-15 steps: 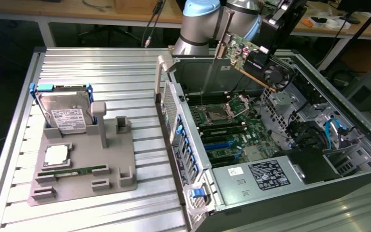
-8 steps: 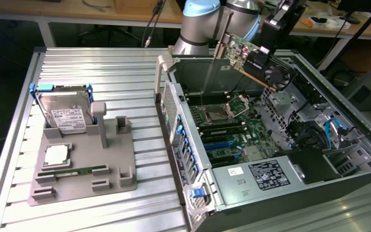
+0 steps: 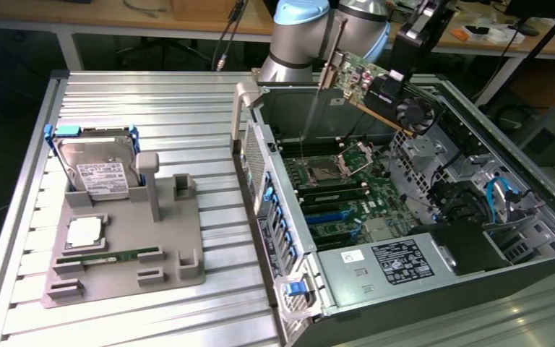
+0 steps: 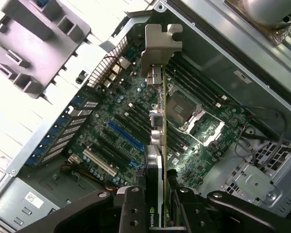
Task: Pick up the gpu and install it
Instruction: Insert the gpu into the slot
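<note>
Nvidia logo on gpu (image 4: pixel 155 170) shroud. Exterior view: hard drive (image 3: pixel 99 173) label, 9 o'clock, power supply (image 3: pixel 403 262) label, 5 o'clock, both unreadable.

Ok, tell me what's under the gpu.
The gpu, held by the gripper, hangs over the open case: motherboard, CPU socket and blue slot below. The board strip behind the card's edge is hidden.

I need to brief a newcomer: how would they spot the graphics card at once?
Find the open grey metal computer case on the exterior view's right. Above its far end, the black gripper holds a tilted green graphics card. Unlike the narrow green memory stick on the grey tray, it carries a black round fan and a silver end bracket.
</note>
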Motion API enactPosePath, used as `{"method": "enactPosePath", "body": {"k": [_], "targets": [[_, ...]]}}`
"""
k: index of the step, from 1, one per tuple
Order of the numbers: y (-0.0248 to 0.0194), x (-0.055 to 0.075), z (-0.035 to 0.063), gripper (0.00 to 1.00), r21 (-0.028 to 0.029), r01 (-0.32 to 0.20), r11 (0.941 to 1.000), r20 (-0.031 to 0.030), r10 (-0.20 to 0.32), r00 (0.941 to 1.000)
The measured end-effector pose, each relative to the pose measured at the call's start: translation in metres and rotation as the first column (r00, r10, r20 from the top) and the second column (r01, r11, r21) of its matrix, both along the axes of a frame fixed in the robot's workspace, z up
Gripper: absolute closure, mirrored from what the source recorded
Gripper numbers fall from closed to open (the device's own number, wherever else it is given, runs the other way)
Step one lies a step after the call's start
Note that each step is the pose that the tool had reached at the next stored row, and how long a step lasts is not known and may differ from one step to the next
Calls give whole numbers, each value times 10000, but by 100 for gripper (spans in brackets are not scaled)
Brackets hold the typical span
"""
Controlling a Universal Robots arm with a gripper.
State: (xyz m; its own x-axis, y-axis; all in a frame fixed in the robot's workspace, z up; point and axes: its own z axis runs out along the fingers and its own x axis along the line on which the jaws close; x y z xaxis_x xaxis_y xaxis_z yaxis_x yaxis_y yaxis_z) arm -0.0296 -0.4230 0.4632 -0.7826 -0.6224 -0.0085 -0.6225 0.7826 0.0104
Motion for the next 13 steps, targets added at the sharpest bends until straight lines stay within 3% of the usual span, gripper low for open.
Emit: {"method": "enactPosePath", "body": {"k": [13], "targets": [[0,0,0,73,0,-825,9966,0,825,9966]]}}
